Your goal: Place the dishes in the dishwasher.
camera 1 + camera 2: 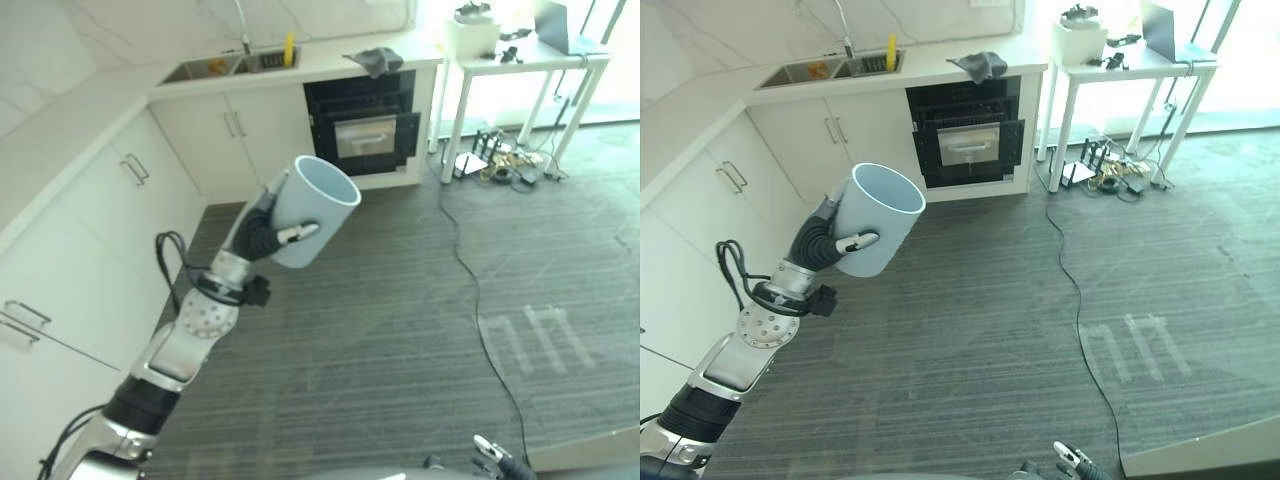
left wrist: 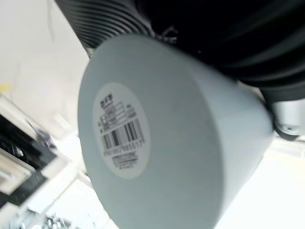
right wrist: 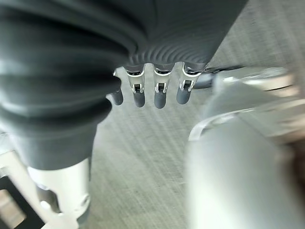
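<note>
My left hand (image 1: pixel 262 236) is raised over the grey carpet with its fingers and thumb curled round a pale blue-grey cup (image 1: pixel 313 208). The cup is tilted, its open mouth facing up and away. In the left wrist view the cup's base (image 2: pixel 119 130) faces the camera and carries a barcode label. A black built-in appliance (image 1: pixel 362 128) with a silver panel stands open under the counter, well beyond the cup. My right hand (image 3: pixel 160 93) hangs low over the carpet with relaxed fingers and holds nothing; its fingertips (image 1: pixel 490 447) show at the bottom edge.
White cabinets (image 1: pixel 120 190) run along the left under a pale counter with a sink (image 1: pixel 222 67), a yellow item (image 1: pixel 289 48) and a grey cloth (image 1: pixel 374 61). A white table (image 1: pixel 520 62) stands at the back right, cluttered gear (image 1: pixel 505 160) beneath it. A thin cable (image 1: pixel 472 275) crosses the carpet.
</note>
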### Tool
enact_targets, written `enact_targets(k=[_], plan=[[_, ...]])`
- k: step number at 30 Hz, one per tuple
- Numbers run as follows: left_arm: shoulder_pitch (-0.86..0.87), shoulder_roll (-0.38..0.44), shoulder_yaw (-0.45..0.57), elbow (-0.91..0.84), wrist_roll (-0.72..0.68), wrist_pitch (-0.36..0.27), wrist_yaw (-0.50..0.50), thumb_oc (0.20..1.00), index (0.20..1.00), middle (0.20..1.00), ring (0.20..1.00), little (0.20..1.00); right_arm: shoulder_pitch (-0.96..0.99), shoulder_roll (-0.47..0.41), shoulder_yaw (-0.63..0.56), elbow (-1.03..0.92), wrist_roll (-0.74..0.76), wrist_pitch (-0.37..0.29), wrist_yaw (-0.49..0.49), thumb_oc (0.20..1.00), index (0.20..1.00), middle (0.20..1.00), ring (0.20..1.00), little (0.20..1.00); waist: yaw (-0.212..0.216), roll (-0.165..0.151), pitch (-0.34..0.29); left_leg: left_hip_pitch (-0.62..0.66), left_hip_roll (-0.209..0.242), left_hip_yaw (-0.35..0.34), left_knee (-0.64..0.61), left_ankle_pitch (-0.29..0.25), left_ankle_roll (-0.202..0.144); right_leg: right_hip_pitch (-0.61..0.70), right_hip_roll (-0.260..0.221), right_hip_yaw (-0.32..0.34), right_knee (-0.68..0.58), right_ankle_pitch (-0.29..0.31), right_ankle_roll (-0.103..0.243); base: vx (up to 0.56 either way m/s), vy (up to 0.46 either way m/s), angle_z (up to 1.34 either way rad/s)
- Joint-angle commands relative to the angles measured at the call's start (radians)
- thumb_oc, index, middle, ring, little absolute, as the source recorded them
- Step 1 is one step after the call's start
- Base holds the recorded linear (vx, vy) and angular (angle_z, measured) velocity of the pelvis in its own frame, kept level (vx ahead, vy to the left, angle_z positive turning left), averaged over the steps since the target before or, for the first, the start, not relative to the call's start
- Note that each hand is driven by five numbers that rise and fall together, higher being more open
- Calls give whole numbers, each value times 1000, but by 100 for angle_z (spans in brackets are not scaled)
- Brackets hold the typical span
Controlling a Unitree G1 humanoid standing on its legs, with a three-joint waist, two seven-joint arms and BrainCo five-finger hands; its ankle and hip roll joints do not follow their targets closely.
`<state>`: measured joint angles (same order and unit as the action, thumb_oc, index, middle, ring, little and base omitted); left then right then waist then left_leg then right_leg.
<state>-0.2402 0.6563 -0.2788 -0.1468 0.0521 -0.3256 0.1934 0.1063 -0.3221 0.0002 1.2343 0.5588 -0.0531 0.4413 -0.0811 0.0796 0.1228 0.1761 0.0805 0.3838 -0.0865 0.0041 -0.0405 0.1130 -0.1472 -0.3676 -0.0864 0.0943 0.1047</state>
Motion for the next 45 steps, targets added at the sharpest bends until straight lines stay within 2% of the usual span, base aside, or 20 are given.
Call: enact_targets(k=[1, 3, 4, 7, 10, 11, 13, 17, 19, 20, 22, 24, 26, 29, 33, 37, 39, 41, 43, 45], plan=[[-129, -1, 39, -2, 9, -27, 19, 200, 200, 200, 200, 200, -61, -3, 21, 41, -7, 10, 9, 1000, 1000, 1000, 1000, 1000, -18, -14, 72, -14, -22, -50, 54, -70, -12, -5, 62, 83, 110, -188, -1, 110, -121, -1], [-136, 0, 39, -7, 8, -19, 25, 200, 200, 200, 200, 200, -68, -12, 29, 27, 2, 15, 2, 1000, 1000, 1000, 1000, 1000, -18, -27, 74, -28, -26, -46, 138, -113, -3, -6, 60, 85, 111, -189, -12, 41, -144, 8], [-147, 2, 42, -11, -1, -22, 35, 200, 200, 200, 200, 200, -83, -32, 33, 18, -48, 24, -28, 1000, 1000, 1000, 1000, 1000, -13, -47, 84, -80, -29, -39, 320, -173, 9, -11, 46, 90, 120, -187, -31, 49, -168, 16], [-166, 13, 54, 0, -21, -52, -3, 200, 200, 200, 200, 200, -110, -69, 40, 39, -74, 19, -44, 1000, 1000, 1000, 1000, 1000, 16, -61, 133, -264, 26, -76, 538, -57, -37, -2, 62, 103, 119, -171, -68, 80, -73, 2], [-158, -5, 46, -20, -6, -35, -29, 200, 200, 200, 200, 200, -138, -78, 31, 58, -64, 15, -50, 1000, 1000, 1000, 1000, 1000, 38, -35, 138, -256, 44, -82, 292, 15, -61, 38, 71, 109, 120, -201, -48, 409, 303, -21], [-160, -19, 35, -12, -2, -32, -25, 200, 200, 200, 200, 200, -146, -81, 41, 56, -47, 8, -62, 1000, 1000, 1000, 1000, 1000, 49, -27, 138, -296, 89, -67, 159, 126, -93, 78, 65, 100, 103, -211, -46, 446, 408, -17], [-162, -29, 38, 21, -3, -57, -34, 200, 200, 200, 200, 200, -149, -75, 53, 55, -31, 7, -77, 1000, 1000, 1000, 1000, 1000, 53, -30, 125, -289, 86, -38, 129, 126, -94, 98, 48, 85, 105, -231, -35, 391, 420, 19], [-163, -43, 38, 62, 20, -71, -59, 200, 200, 200, 200, 200, -135, -16, 62, 25, 0, 8, -131, 1000, 1000, 1000, 1000, 1000, 85, -34, 100, -265, -13, -95, 134, 45, -12, 114, -8, 99, 254, -311, -5, 404, 487, -38], [-172, -46, 29, 69, 14, -72, -83, 200, 200, 200, 200, 200, -115, 13, 62, -5, 45, -12, -141, 1000, 1000, 1000, 1000, 1000, 84, -32, 99, -223, -65, -118, 100, 26, 39, 55, -48, 104, 456, -254, 26, 321, 542, -8], [-193, -54, 2, 75, 21, -67, -100, 200, 200, 200, 200, 200, -91, 29, 55, -84, 121, -28, -156, 1000, 1000, 1000, 1000, 1000, 67, -22, 116, -165, -110, -122, 86, -19, 97, -64, -95, 97, 783, -164, 47, 283, 596, 23], [-206, -55, -11, 91, 26, -67, -94, 200, 200, 200, 200, 200, -92, 31, 57, -109, 117, -40, -151, 1000, 1000, 1000, 1000, 1000, 56, -16, 129, -118, -114, -98, 62, -32, 105, -122, -115, 87, 880, -149, 49, 205, 374, 54], [-222, -59, -21, 103, 19, -75, -94, 200, 200, 200, 200, 200, -97, 30, 58, -114, 129, -47, -145, 1000, 1000, 1000, 1000, 1000, 30, -17, 143, -76, -122, -100, 46, -45, 111, -184, -56, 90, 848, -180, 46, 214, 61, 51], [-249, -55, -36, 100, 18, -56, -94, 200, 200, 200, 200, 200, -103, 27, 51, -110, 125, -46, -131, 1000, 1000, 1000, 1000, 1000, 7, -26, 152, -29, -118, -97, 28, -69, 104, -215, -42, 69, 657, -167, 44, 286, -91, 55], [-272, -33, -46, 91, -3, -22, -87, 200, 200, 200, 200, 200, -123, 22, 35, -74, 136, -47, -101, 1000, 1000, 1000, 1000, 1000, -14, -67, 156, 11, -127, -89, 41, -129, 104, -258, -53, 74, 287, 17, 84, 222, -215, 33], [-265, -23, -65, 95, -17, -25, -92, 200, 200, 200, 200, 200, -102, 35, 2, -63, 129, -40, -110, 1000, 1000, 1000, 1000, 1000, -40, -79, 141, 63, -132, -107, 68, -204, 116, -277, -61, 120, 204, 67, 109, 402, -216, 34], [-233, -40, -63, 80, -25, -14, -90, 200, 200, 200, 200, 200, -93, 37, 9, -59, 144, -32, -139, 1000, 1000, 1000, 1000, 1000, -48, -80, 112, 75, -114, -107, 154, -250, 114, -249, -39, 120, 240, -9, 80, 367, -299, 24], [-204, -52, -51, 53, -10, -2, -81, 200, 200, 200, 200, 200, -97, 21, 12, -47, 131, -39, -135, 1000, 1000, 1000, 1000, 1000, -52, -70, 98, 82, -86, -101, 246, -281, 93, -236, -14, 117, 287, -76, 30, 447, -424, -9], [-189, -52, -38, 34, -4, 9, -69, 200, 200, 200, 200, 200, -110, -2, 24, -37, 124, -48, -119, 1000, 1000, 1000, 1000, 1000, -45, -55, 90, 40, -40, -118, 412, -204, 41, -211, 31, 106, 306, -136, -33, 392, -493, -48], [-164, -47, -19, 23, -12, -9, -68, 200, 200, 200, 200, 200, -117, -34, 34, -33, 117, -58, -95, 1000, 1000, 1000, 1000, 1000, -30, -42, 84, -71, 31, -156, 742, -49, -44, -153, 94, 113, 309, -225, -109, 408, -467, -52], [-149, -49, -11, 22, -17, -22, -85, 200, 200, 200, 200, 200, -118, -46, 28, -23, 126, -58, -88, 1000, 1000, 1000, 1000, 1000, -22, -50, 92, -170, 57, -170, 924, -22, -54, -119, 107, 125, 303, -244, -137, 294, -305, -52]])
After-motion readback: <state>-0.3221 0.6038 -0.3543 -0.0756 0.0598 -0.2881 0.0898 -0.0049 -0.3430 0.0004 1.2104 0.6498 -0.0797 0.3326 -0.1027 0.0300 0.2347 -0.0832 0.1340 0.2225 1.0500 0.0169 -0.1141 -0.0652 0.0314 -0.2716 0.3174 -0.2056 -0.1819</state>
